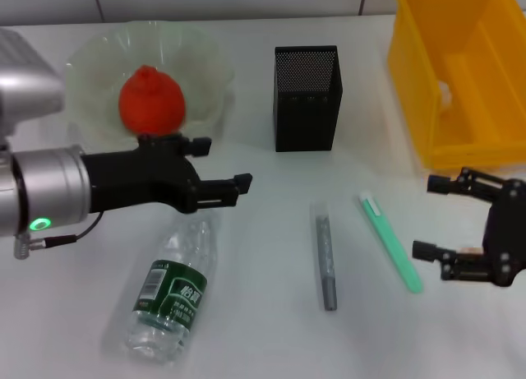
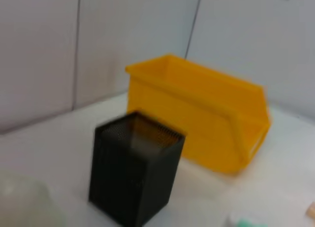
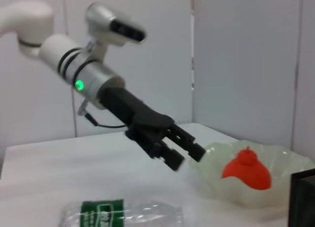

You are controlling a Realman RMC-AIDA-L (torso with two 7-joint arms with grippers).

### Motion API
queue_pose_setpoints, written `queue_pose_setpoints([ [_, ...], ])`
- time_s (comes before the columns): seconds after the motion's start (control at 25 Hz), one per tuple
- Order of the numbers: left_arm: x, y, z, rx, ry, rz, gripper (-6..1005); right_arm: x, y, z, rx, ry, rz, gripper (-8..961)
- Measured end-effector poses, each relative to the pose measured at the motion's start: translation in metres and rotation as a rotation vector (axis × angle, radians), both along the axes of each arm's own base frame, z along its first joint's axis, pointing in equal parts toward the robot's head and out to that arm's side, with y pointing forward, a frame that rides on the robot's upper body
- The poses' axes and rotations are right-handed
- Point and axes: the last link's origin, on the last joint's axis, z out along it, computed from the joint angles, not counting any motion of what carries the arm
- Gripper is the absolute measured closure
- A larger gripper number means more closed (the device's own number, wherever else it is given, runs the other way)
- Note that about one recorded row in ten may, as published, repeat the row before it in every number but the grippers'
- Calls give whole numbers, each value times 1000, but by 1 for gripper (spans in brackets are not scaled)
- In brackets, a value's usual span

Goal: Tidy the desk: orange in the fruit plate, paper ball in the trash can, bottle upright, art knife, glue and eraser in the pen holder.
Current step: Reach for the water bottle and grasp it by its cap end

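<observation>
I see my left gripper (image 1: 220, 165) spread and empty above the lying bottle (image 1: 171, 296), just beside the fruit plate (image 1: 90, 62), which holds the orange (image 1: 151, 102). My right gripper (image 1: 433, 216) hangs spread near the trash can (image 1: 411, 58), holding nothing. The pen holder (image 1: 306, 99) stands between plate and bin

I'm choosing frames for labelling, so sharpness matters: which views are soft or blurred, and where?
Head view: crisp throughout, soft shadows only, bottle label readable. Left wrist view: blurred overall, pen holder mesh and trash can edges smeared. Right wrist view: mildly soft, the left gripper and orange lack fine edges.
</observation>
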Motion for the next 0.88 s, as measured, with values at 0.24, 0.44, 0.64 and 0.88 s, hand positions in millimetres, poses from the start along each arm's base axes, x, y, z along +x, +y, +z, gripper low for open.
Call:
queue_pose_setpoints([
  [0.24,13,-13,-24,7,216,165,170,9,-10,-17,-3,23,6,104],
  [0.44,12,-9,-35,33,307,266,170,11,-12,-21,0,20,11,105],
  [0.64,10,-5,-38,51,322,322,171,12,-14,-26,-6,27,11,105],
  [0.88,7,-2,-41,47,320,340,172,14,-14,-28,-5,22,-4,105],
])
